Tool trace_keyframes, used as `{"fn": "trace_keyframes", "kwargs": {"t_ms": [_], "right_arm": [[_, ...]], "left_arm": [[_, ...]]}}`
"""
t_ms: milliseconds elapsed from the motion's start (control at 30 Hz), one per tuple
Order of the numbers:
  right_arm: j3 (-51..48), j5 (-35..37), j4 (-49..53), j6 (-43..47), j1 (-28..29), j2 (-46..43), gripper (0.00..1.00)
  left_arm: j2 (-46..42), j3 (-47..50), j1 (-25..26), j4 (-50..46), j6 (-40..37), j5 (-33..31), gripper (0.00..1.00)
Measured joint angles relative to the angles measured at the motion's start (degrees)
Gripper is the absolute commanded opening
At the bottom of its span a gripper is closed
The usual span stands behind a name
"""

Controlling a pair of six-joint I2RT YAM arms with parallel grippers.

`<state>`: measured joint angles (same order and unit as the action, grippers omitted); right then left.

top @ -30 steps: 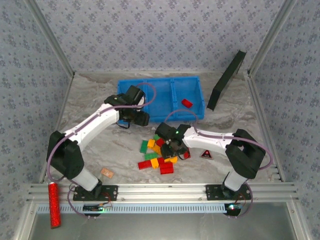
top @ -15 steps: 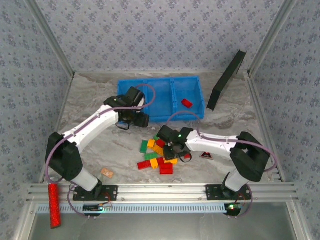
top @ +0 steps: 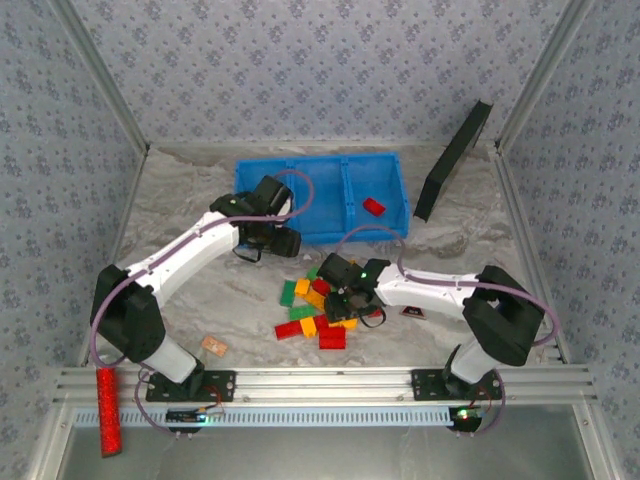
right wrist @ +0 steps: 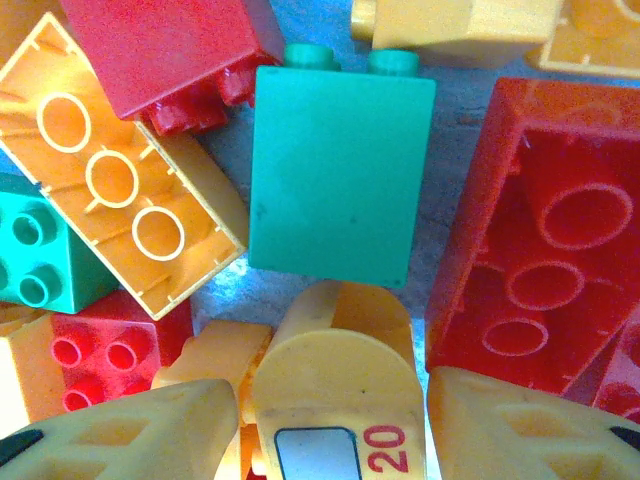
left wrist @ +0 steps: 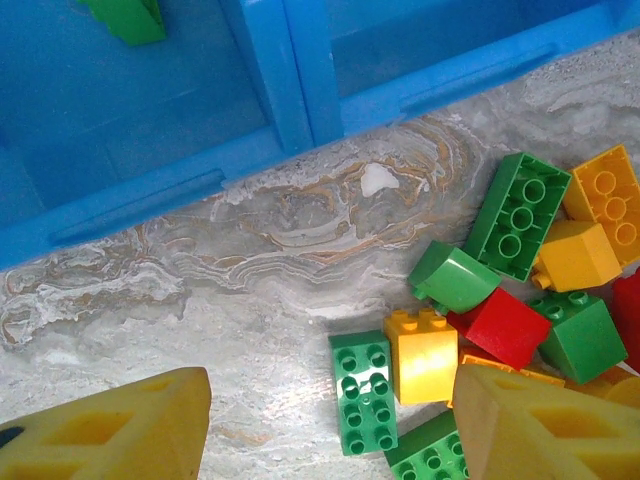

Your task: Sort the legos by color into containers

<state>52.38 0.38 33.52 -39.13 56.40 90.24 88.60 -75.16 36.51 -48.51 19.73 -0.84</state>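
Legos: small red, green and orange-yellow studded plastic legos (left wrist: 505,325), smooth and glossy, light glinting off the studs.
Bin: bright blue plastic containers (left wrist: 265,70), smooth walls, soft sheen.
Table: grey-and-tan marble-look table (left wrist: 230,270), polished, faint glare.
Fingers: left gripper (left wrist: 332,395) shows yellow plastic fingers (left wrist: 110,430), matt, slightly grainy.
Rail: silver metal rail (top: 320,381), ridged, dull shine.
Cylinder: red glittery cylinder (top: 107,410), sparkling, rough-looking.
Panel: black flat panel (top: 455,160), matt.

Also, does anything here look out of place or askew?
Yes, two things. The black panel stands tilted at the far right edge of the table. The red cylinder lies off the table, across the near-left rail.
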Motion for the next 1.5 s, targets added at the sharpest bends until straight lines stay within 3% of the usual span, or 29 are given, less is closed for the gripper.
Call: {"fn": "trace_keyframes", "kwargs": {"t_ms": [233, 467, 567, 800, 933, 1200, 1300, 1500], "right_arm": [[-1.49, -0.24, -1.51, -0.68, 0.15, -1.11, 0.51], [-5.51, -0.28, -4.61, -2.01, -0.48, -5.29, 0.64], [-6.4, -0.26, -4.94, -2.29, -0.9, -6.05, 0.65], [-7.72, -0.98, -5.18, -2.82, -0.81, -6.69, 0.47], [-8.52, -1.29, -5.09, -2.67, -0.81, -8.13, 0.45], [-9.94, -1.31, -4.76, -2.78, -0.74, -9.25, 0.6], [-10.23, -0.85, -4.37, -2.4, -0.57, -8.57, 0.61], [-10.08, 0.48, -3.96, -1.97, 0.11, -7.56, 0.48]], "left_arm": [[-0.11, 0.0, 0.02, -0.02, 0.5, 0.0, 0.66], [-0.11, 0.0, 0.63, 0.0, 0.52, 0.0, 0.67], [-0.11, 0.0, 0.81, 0.02, 0.52, 0.0, 0.67], [-0.11, 0.0, 1.14, -0.2, 0.52, -0.02, 0.68], [-0.11, 0.0, 1.14, -0.52, 0.76, -0.02, 0.68], [-0.11, 0.0, 1.81, -0.61, 1.33, -0.02, 0.68], [-0.11, 0.0, 1.86, -0.66, 1.33, -0.02, 0.68], [-0.17, 0.0, 1.9, -1.03, 1.36, -0.02, 0.69]]}}
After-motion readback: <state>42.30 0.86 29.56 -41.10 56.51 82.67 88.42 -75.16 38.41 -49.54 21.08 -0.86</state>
